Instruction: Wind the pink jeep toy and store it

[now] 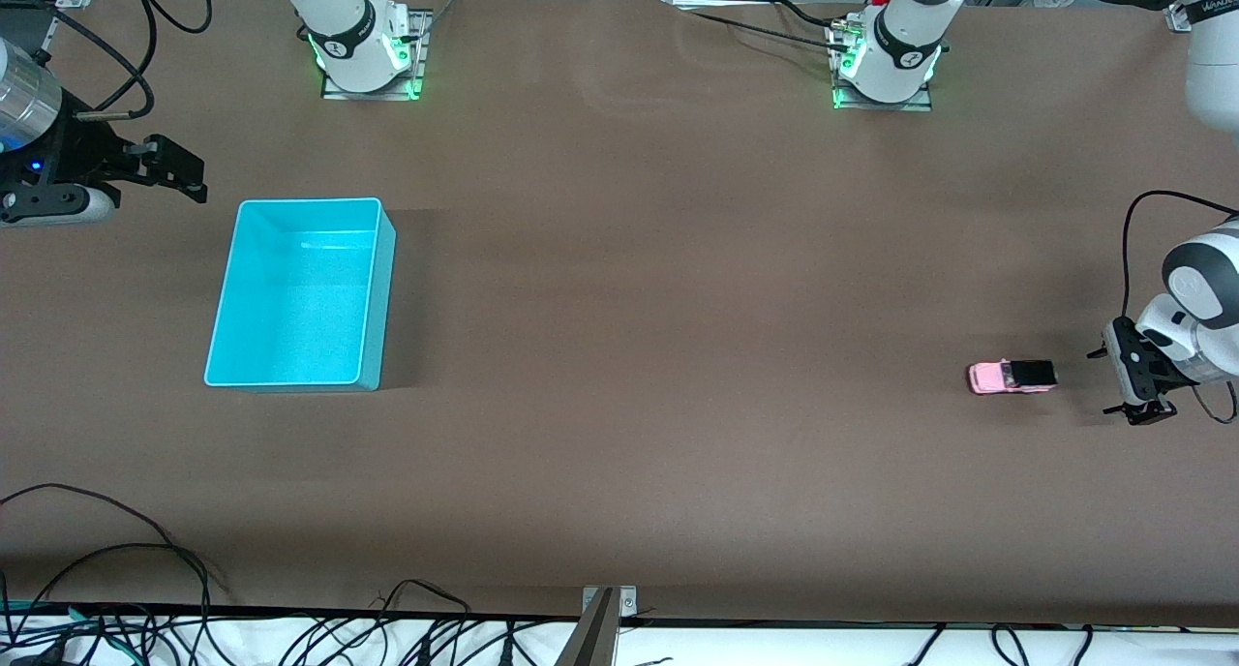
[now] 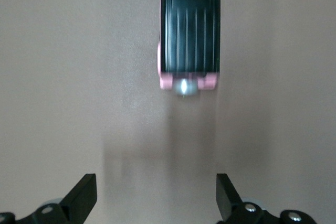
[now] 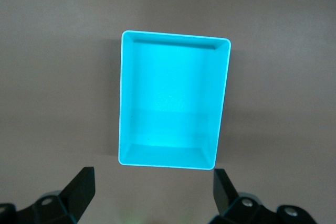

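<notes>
Mostly your right gripper (image 1: 184, 177) is cut off, fingers spread, at the bin's (image 1: 372, 298) ten o'clock. Your left gripper (image 1: 1123, 380) gapes beside the car (image 1: 1012, 377).

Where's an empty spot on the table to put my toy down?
The widest bare stretch lies between the cyan bin and the pink jeep toy. The strip nearest the front camera is bare too. It is tight only at the left arm's end, where the open left end effector sits beside the jeep. The right end effector, open, waits near the bin.
</notes>
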Robot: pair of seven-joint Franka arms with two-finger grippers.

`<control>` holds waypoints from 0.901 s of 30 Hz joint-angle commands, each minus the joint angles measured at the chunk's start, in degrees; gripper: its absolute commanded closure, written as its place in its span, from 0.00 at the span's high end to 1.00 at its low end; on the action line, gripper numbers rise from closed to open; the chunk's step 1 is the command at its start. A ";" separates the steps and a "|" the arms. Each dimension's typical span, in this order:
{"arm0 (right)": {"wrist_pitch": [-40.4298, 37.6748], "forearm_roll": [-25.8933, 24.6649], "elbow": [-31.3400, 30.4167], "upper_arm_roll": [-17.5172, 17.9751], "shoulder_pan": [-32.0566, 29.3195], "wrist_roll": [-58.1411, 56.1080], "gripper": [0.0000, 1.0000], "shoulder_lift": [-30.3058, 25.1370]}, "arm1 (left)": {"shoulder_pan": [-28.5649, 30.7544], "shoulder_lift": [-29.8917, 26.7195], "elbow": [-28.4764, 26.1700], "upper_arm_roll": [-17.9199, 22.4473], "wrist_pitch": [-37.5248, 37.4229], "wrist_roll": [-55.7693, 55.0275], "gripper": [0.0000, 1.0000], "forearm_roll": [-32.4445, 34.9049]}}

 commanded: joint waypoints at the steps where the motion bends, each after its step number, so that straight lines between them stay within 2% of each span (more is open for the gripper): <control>1: -0.13 0.72 0.55 0.03 -0.29 -0.19 1.00 -0.05 | -0.16 -2.91 -0.08 -0.21 -3.96 -2.01 1.00 -1.47; 11: -0.13 0.72 0.55 0.03 -0.29 -0.19 1.00 -0.05 | -2.71 -7.39 0.19 -0.21 -11.61 -13.87 1.00 -0.95; 27: -0.13 0.72 0.55 0.03 -0.29 -0.19 1.00 -0.05 | -10.44 -12.14 0.19 -0.30 -20.48 -32.95 1.00 -0.59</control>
